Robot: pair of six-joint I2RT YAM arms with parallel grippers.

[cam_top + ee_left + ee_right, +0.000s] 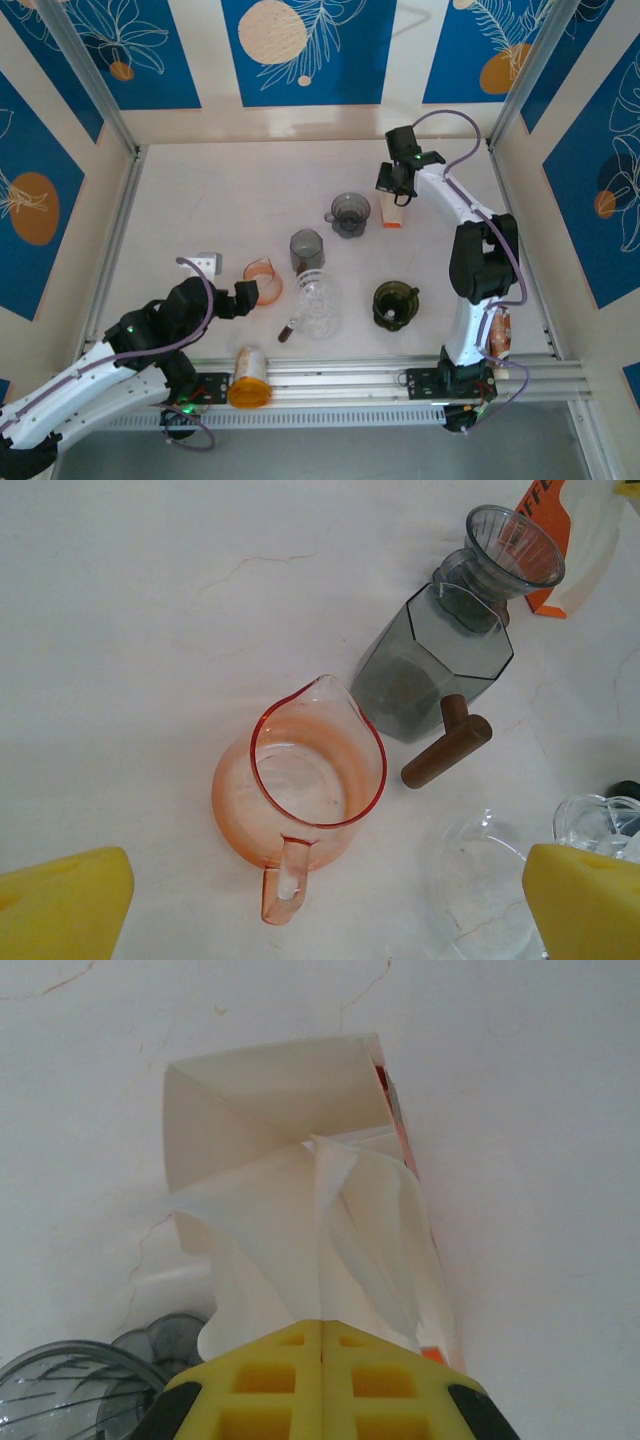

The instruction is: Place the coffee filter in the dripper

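The right pincer (320, 1355) is closed tight, its yellow fingertips (270, 1380) pressed together on the bottom edge of a white paper coffee filter (300, 1240). The filter fans out from the grip in loose folds and reaches into the open top of its carton (260, 1090), a white box with orange print standing on the desk (220, 190) towards the far right. From above, this pincer hangs just over the carton. Just beside the carton, to its left, sits the dripper (349, 213), a smoky grey ribbed glass cone, upright and with nothing visible inside it. Its rim also shows at the lower left of the right wrist view.

The left pincer (243, 298) is spread wide and holds nothing, its two yellow pads (60, 905) apart at either side of the wrist view. Between them and just beyond stands a pink-orange glass pitcher (300, 780), handle turned towards the pincer and spout away. Past it is a grey faceted glass jar (430, 670). A brown wooden handle (447, 752) juts from the jar's near side, and there is a clear glass carafe (318, 305) next to it. Farther right on the desk is a dark green glass vessel (395, 305). A jar with an orange lid (249, 377) stands upright at the near edge of the desk.
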